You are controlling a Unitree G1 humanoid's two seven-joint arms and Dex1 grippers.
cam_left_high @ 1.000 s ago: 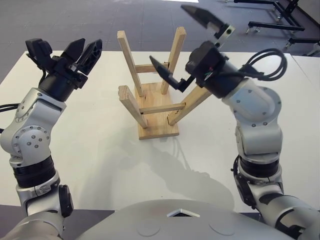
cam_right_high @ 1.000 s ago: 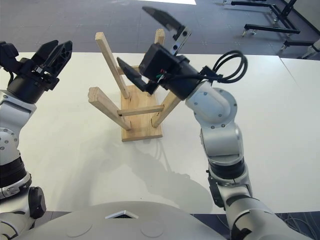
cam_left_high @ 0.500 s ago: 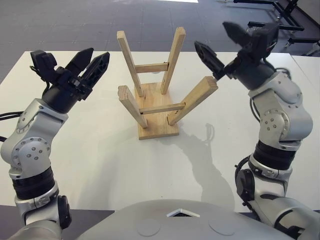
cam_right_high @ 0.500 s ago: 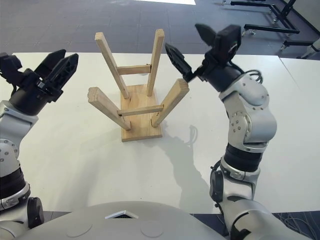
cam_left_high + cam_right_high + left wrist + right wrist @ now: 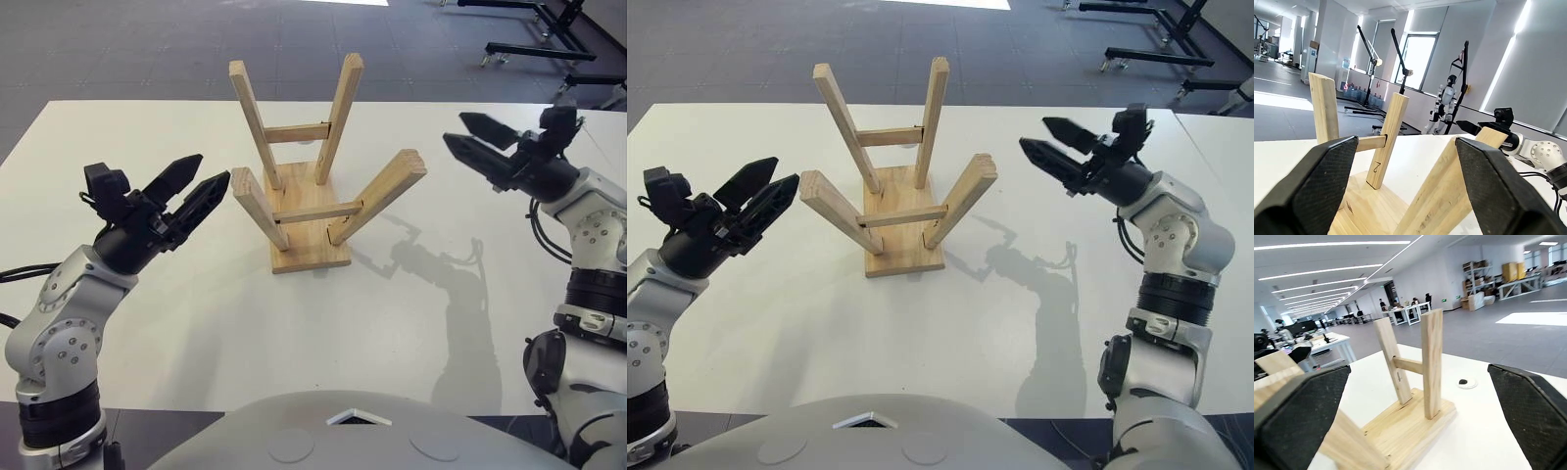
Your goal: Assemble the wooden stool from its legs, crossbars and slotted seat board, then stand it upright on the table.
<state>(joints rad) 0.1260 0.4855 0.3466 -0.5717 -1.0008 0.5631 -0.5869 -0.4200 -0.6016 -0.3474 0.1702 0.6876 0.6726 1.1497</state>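
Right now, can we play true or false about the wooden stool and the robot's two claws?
1. The stool is upside down, its seat board flat on the table. True.
2. The left gripper is squeezing a leg. False: it is open beside the stool, gripping nothing.
3. The right gripper is open. True.
4. Only two legs are fitted. False: four legs point up, joined by crossbars.

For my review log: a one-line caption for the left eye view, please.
Wooden stool seat-down, legs up, on the table between open left gripper and open right gripper.
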